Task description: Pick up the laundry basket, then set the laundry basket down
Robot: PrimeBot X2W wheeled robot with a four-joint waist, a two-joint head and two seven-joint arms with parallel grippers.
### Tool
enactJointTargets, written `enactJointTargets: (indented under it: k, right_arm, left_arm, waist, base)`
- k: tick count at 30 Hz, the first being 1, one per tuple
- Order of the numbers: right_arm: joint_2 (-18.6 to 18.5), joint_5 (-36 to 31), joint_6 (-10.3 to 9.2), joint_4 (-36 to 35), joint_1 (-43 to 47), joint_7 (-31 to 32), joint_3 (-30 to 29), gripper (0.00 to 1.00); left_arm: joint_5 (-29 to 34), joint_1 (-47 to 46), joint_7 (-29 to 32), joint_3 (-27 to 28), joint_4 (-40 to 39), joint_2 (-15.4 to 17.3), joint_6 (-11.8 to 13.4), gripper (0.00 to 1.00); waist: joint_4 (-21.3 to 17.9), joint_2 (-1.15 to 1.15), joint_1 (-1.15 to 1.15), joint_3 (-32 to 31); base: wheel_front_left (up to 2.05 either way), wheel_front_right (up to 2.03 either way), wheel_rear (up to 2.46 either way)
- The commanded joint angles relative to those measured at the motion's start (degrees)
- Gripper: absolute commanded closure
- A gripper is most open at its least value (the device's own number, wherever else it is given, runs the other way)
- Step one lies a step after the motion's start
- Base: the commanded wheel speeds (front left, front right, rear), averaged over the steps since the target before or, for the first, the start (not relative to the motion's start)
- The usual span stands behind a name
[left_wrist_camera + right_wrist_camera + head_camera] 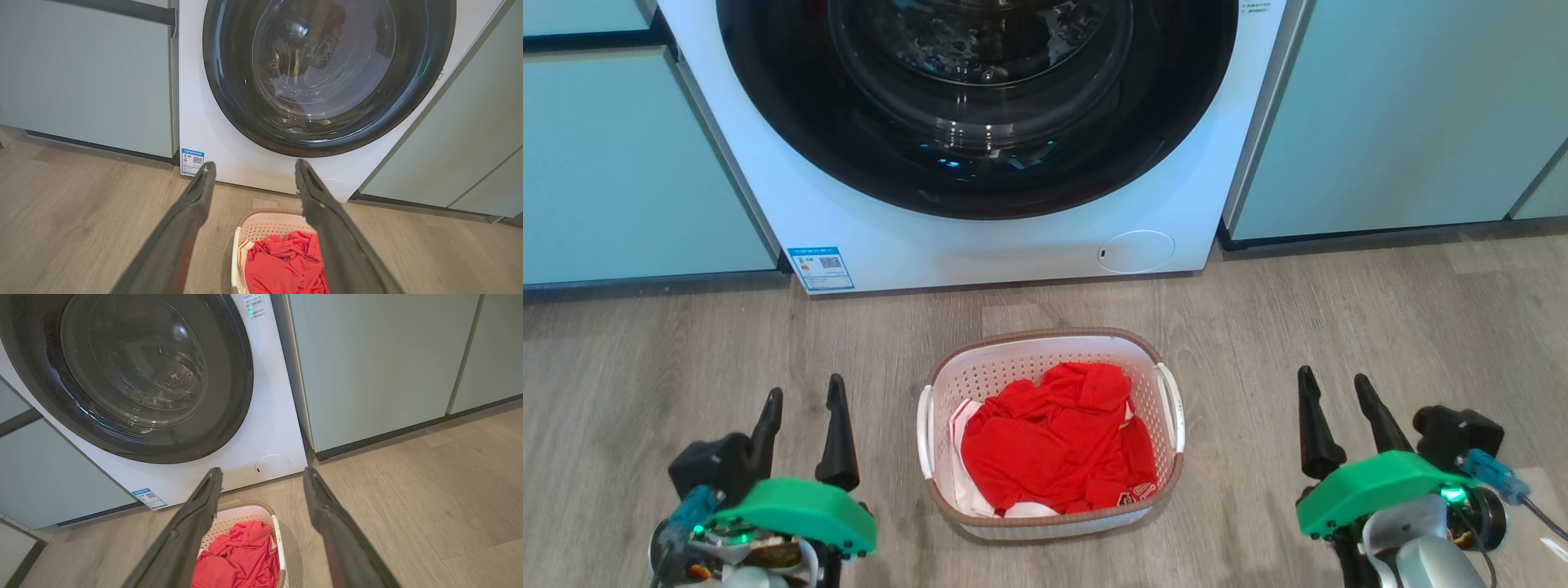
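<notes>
You have the basket [1013,369] on the floor [1339,310] before the washer [980,245], red clothes [1054,441] inside. Your left gripper [805,390] and right gripper [1334,378] flank it, apart from it, fingers spread, holding nothing.

Wood-look plank floor [1339,310] carries the laundry basket [1045,334], upright at centre, near but clear of the white front-load washer [980,245], which stands between pale green cabinets [629,163] on either side.
</notes>
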Motion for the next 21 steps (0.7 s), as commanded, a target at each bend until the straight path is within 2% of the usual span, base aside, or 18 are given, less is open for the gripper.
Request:
enactJointTargets:
  k: [1,21]
  right_arm:
    - [-0.65,-2.59,-0.07,-2.10,-3.15,-1.05,1.56,0.00]
    - [-0.76,-15.55,-0.08,-3.11,-3.44,-4.25,3.67,0.00]
  left_arm:
    - [2.55,-0.98,-1.13,0.86,-2.46,0.92,0.62,0.00]
    - [15.89,-0.04,-4.36,-0.91,-3.33,0.98,2.13,0.00]
  waist:
    - [0.00,0.00,0.00,0.07]
    - [-0.26,0.00,0.00,0.56]
  base:
    - [0.00,0.00,0.00]
    - [0.00,0.00,0.00]
